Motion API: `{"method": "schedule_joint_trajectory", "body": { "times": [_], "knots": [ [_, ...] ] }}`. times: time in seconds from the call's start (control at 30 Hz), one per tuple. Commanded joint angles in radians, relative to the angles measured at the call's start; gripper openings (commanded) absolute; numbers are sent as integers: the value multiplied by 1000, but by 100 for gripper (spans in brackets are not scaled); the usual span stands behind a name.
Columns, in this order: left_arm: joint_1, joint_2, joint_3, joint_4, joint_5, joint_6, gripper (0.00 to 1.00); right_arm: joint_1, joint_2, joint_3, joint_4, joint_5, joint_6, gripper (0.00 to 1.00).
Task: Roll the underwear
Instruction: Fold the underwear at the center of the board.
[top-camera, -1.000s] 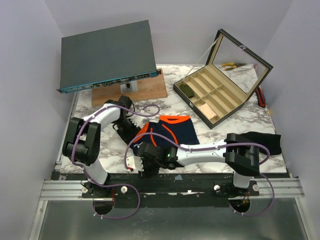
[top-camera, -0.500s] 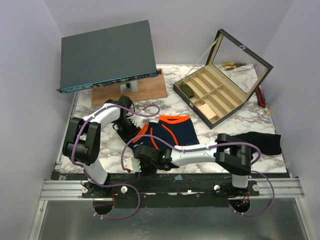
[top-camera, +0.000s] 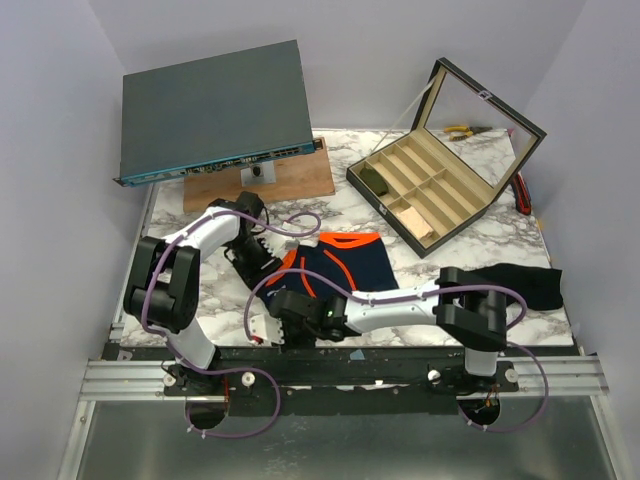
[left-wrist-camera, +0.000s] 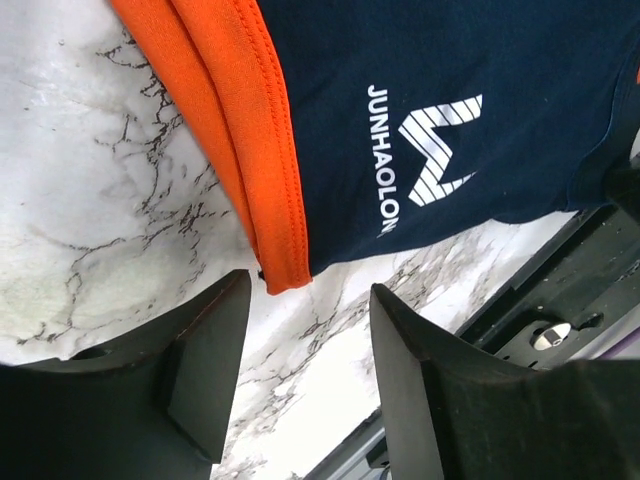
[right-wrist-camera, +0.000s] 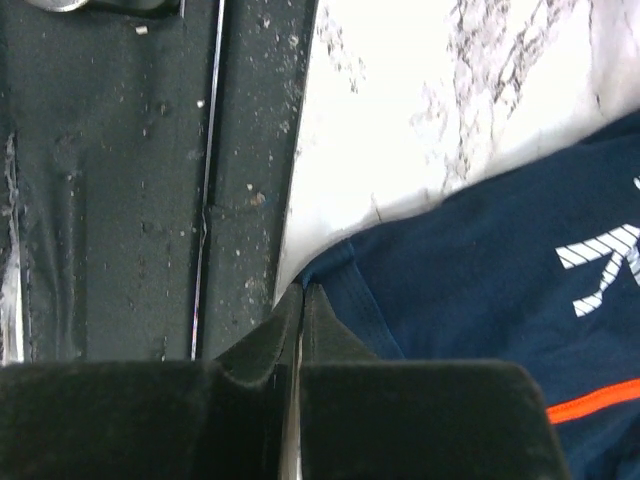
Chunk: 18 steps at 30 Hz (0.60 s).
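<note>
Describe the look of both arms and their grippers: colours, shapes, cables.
Both share one build: the left arm and the right arm have glossy white links between bulky black joint housings, with purple cables looping along them. The left gripper and the right gripper carry matte black fingers, broad at the base, tapering to wedge tips.

A robotics lab test cell: plain pale-lilac panel walls (top-camera: 60, 150) box in a white marble-patterned tabletop (top-camera: 480, 240); two white-and-black robot arms (top-camera: 395, 300) with looping purple cables (top-camera: 150, 300) stand bolted to a silver aluminium rail (top-camera: 340, 378); a flat grey rack-mount network unit (top-camera: 215, 110) leans on a brown wooden board (top-camera: 300, 178).
</note>
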Motion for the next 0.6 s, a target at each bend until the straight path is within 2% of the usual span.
{"method": "schedule_joint_trajectory", "body": {
  "times": [0.0,0.2,0.33,0.47,0.57],
  "knots": [
    [5,-65,7,-23,15,55,57,-2,-99,-55,-49,30,-3,1],
    [11,-133,-4,37,6,64,64,-113,-263,-129,-111,-66,-6,1],
    [11,-206,-47,116,31,79,76,-225,-360,-171,-150,-144,-9,1],
    [5,-301,-113,209,71,94,78,-360,-441,-231,-150,-236,4,1],
    [-13,-368,-160,274,90,103,80,-402,-464,-273,-137,-257,8,1]
  ]
}}
